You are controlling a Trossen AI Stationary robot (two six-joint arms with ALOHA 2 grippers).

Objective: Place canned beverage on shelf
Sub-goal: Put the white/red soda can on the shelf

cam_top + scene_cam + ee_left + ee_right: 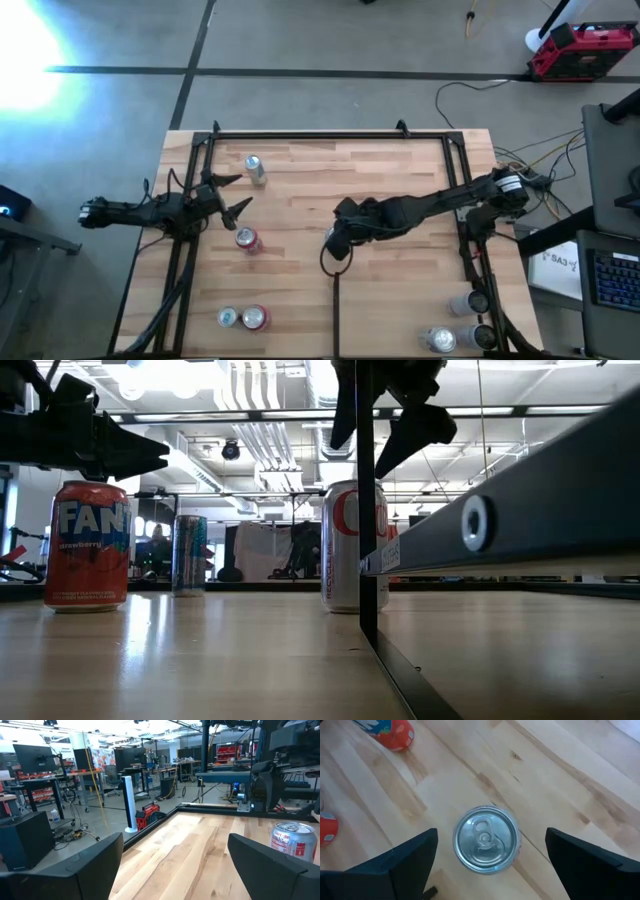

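A silver can with red lettering (pixel 343 548) stands upright on its base on the wooden shelf (pixel 400 170), beside the thin dark divider strip (pixel 367 590). The right wrist view shows its silver top (pixel 485 845) from above. My right gripper (pixel 491 837) hangs open over it, slanting down, with one finger on either side of the can and above its top, touching nothing. In the high view this gripper (pixel 335 245) covers the can. At the shelf's left edge my left gripper (pixel 243 192) waits level and open, with nothing in it.
More cans stand on the shelf: a red Fanta can (pixel 88 545), a tall slim can (pixel 190 555), a red can (pixel 247 240) and a silver one (pixel 255 168) near my left gripper. Three further cans (pixel 470 303) sit by the right frame.
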